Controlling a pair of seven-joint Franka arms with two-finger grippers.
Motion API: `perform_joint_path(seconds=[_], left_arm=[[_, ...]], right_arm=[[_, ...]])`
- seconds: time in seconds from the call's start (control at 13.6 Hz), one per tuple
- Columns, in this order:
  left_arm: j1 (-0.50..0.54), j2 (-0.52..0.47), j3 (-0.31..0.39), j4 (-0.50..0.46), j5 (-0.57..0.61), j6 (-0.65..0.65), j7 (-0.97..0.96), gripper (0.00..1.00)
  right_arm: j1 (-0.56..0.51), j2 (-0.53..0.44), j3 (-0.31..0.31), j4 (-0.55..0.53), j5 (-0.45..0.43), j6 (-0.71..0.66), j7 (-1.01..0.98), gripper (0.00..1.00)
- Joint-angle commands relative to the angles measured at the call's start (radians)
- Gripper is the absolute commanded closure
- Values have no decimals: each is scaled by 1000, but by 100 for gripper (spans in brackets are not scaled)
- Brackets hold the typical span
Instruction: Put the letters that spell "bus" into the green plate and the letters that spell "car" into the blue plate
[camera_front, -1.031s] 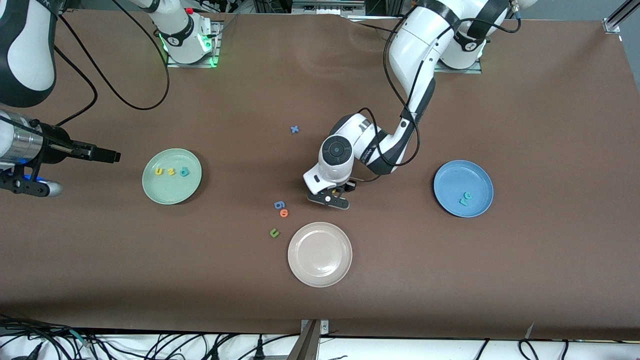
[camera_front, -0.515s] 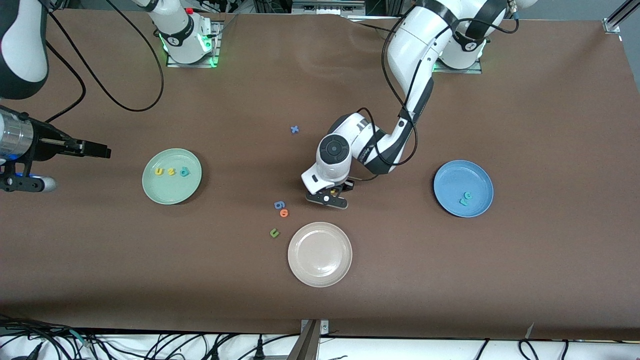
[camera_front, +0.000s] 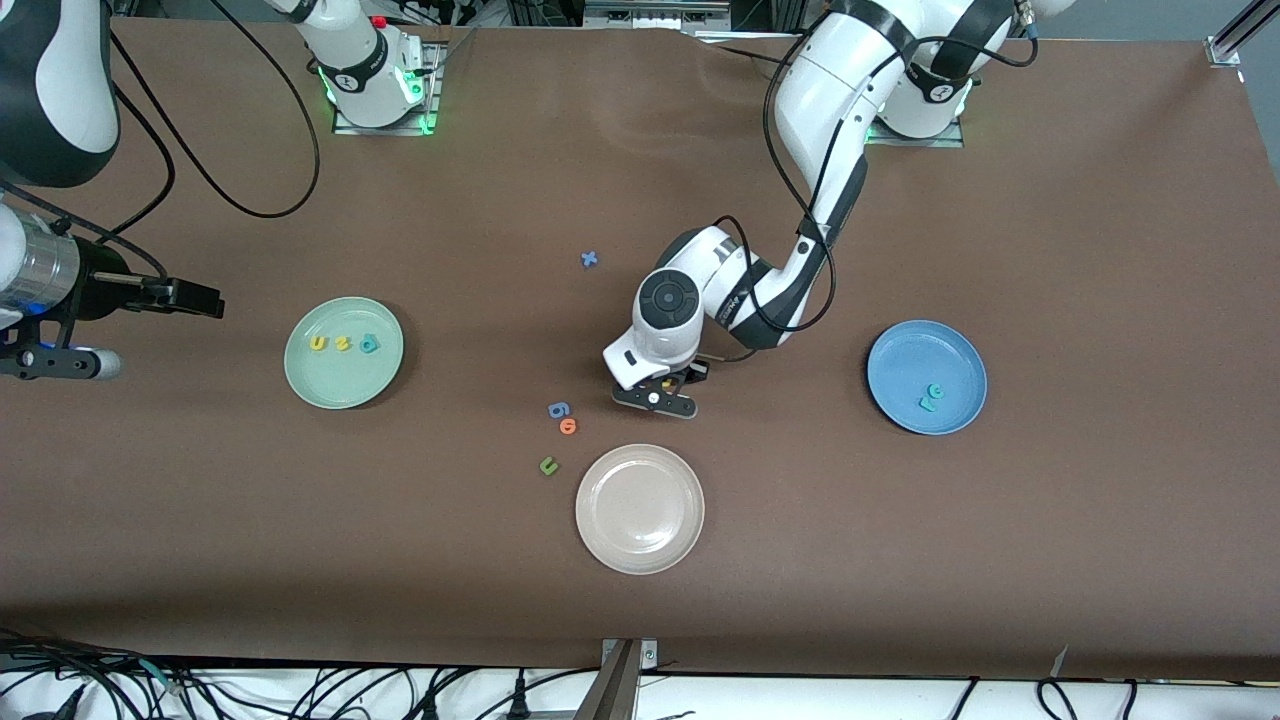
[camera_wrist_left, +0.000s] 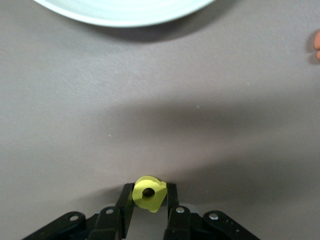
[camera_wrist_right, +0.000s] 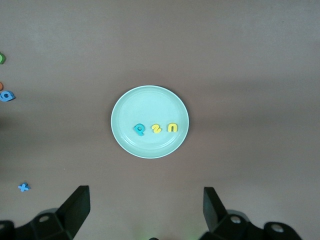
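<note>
A: Surface?
B: Brown counter (camera_front: 1000, 560).
A: Items directly on it?
B: Green plate (camera_front: 300, 385), cream-white plate (camera_front: 640, 550), blue plate (camera_front: 900, 345); loose letters: blue x (camera_front: 589, 259), blue g (camera_front: 558, 409), orange o (camera_front: 568, 427), dark green u (camera_front: 548, 465).

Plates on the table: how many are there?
3. The green plate toward the right arm's end, the blue plate toward the left arm's end, the cream-white plate between them, nearest the front camera.

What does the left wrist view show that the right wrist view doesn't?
Only the left wrist view: the left gripper shut on the yellow a, with the cream-white plate rim at the frame's edge. Only the right wrist view: the green plate holding the teal b, yellow s and yellow u, and the right gripper open. Both: brown table.
</note>
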Motion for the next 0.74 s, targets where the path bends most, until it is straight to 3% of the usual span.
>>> perform_joint_path(seconds=[0.0, 0.29, 0.66], left_arm=[[7, -3, 27, 47, 16, -81, -8, 87], [101, -48, 25, 47, 16, -187, 15, 91], [251, -123, 27, 47, 22, -374, 256, 92]], right_arm=[[-11, -37, 19, -44, -15, 20, 0, 0], [-15, -35, 16, -43, -11, 17, 0, 0], [-12, -33, 17, -43, -20, 23, -2, 0]])
